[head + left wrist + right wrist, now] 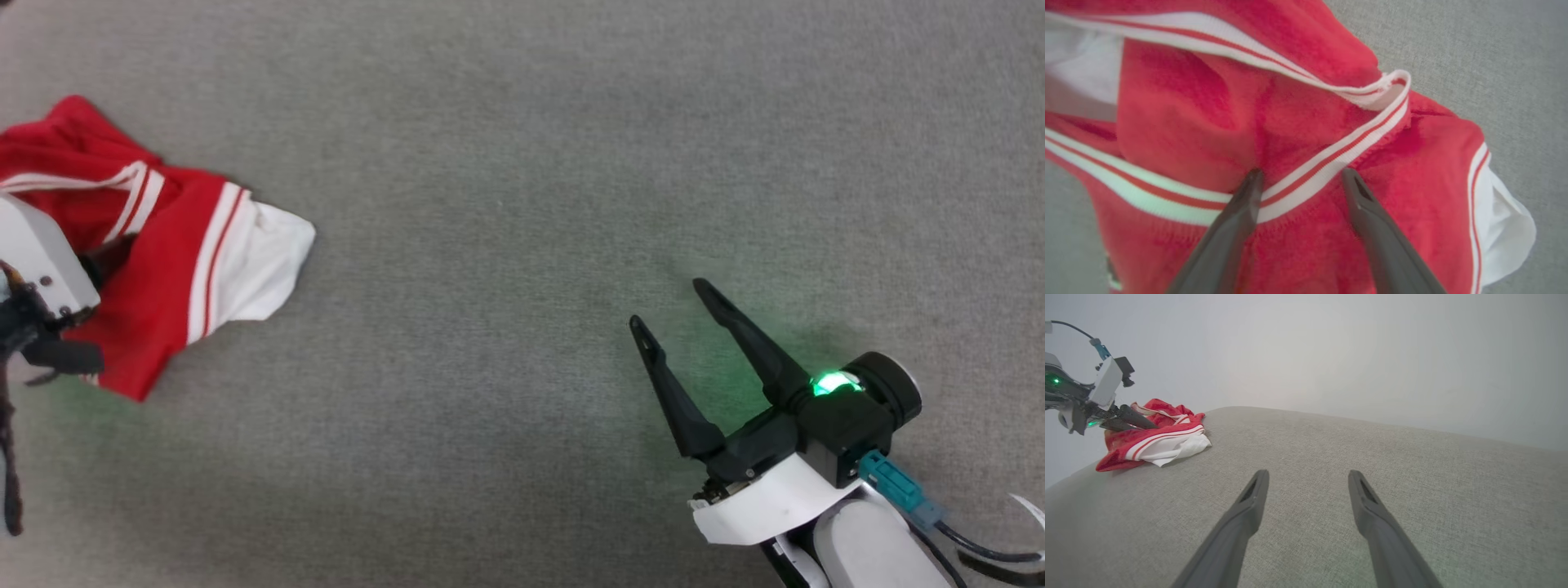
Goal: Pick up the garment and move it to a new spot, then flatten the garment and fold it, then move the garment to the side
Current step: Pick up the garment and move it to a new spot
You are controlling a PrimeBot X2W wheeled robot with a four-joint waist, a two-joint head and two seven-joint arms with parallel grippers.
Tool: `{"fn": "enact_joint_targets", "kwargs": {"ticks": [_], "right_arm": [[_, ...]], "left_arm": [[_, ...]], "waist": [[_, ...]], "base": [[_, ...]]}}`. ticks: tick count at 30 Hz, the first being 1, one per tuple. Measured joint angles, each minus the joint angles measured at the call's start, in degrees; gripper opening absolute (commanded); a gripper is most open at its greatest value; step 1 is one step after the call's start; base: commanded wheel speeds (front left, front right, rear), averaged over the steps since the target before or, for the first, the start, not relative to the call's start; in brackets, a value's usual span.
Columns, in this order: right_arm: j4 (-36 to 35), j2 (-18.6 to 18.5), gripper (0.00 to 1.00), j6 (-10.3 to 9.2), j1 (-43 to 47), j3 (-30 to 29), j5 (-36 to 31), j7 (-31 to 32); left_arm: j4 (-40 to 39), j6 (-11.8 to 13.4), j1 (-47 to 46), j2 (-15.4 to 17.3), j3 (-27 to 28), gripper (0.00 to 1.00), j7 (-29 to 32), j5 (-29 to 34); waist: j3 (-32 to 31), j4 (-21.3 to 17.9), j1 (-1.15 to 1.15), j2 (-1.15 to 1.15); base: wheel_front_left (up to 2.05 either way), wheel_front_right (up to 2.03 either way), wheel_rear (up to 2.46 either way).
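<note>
Currently the jersey (180, 269) lies crumpled at the left of the grey fabric surface (522, 163), near its edge, with wide bare room to its right. It's red with a white sleeve and striped trim. The left gripper (1302, 173) is spread astride the trim; the right gripper (669, 304) is spread over bare fabric.

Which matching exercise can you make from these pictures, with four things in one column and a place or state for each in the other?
Things:
1. red jersey garment with white sleeves
2. left gripper
3. right gripper
4. grey woven fabric surface

Places or states:
A. open above bare grey fabric
B. lies crumpled at the robot's left
C. open, with the white-and-red striped trim between its fingers
D. spreads under everything

Pairs: 1-B, 2-C, 3-A, 4-D
</note>
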Motion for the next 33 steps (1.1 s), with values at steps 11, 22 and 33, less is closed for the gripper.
{"fn": "enact_joint_targets", "kwargs": {"ticks": [11,22,33], "right_arm": [[-5.56,0.2,1.0,0.0,0.41,0.12,-1.65,2.6],[-8.65,0.2,1.0,0.0,1.24,-0.12,-2.58,4.59],[-8.27,0.36,1.0,0.0,1.4,-0.29,-2.05,4.45]], "left_arm": [[3.7,-0.1,-0.29,0.26,-0.53,1.0,0.62,-4.36],[1.59,0.11,0.05,0.87,-2.6,0.0,0.41,-7.76],[2.68,0.01,0.17,-0.01,-4.66,0.0,-15.64,-5.91]], "waist": [[3.15,-2.34,0.0,0.0],[3.66,-2.5,0.0,0.0],[1.5,-2.39,0.0,0.0]], "base": [[0.0,0.0,0.0],[0.0,0.0,0.0],[0.0,0.0,0.0]]}}
